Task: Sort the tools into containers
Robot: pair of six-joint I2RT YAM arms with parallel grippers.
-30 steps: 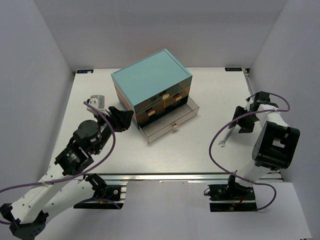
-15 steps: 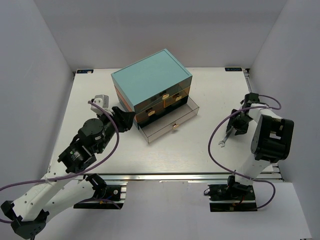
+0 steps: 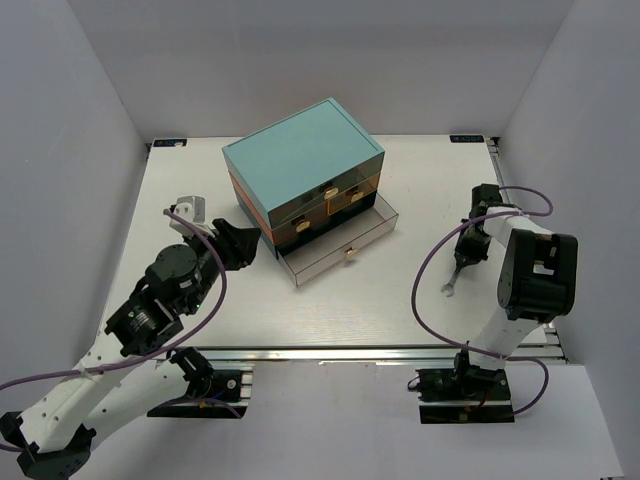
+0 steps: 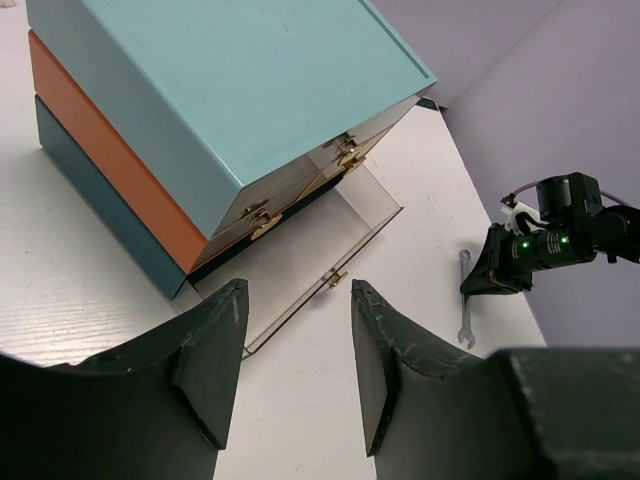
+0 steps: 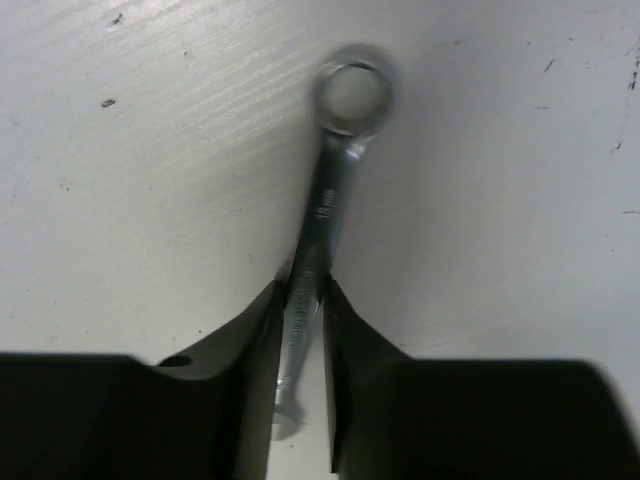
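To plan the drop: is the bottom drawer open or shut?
Open: the bottom drawer juts out well beyond the chest front.

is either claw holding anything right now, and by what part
The right claw pinches the wrench around the middle of its shaft. The left claw is open and holds nothing.

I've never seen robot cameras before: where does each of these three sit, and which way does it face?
Top: above and behind the arms, looking down at the table, chest and wrench; both arms show, with left gripper and right gripper.
Left wrist: on the left arm, looking forward between its own fingers at the chest's open drawer.
Right wrist: on the right arm, looking straight down; its fingers pinch the wrench.
Shared: the wrench shows in all three; the chest in top and left wrist.
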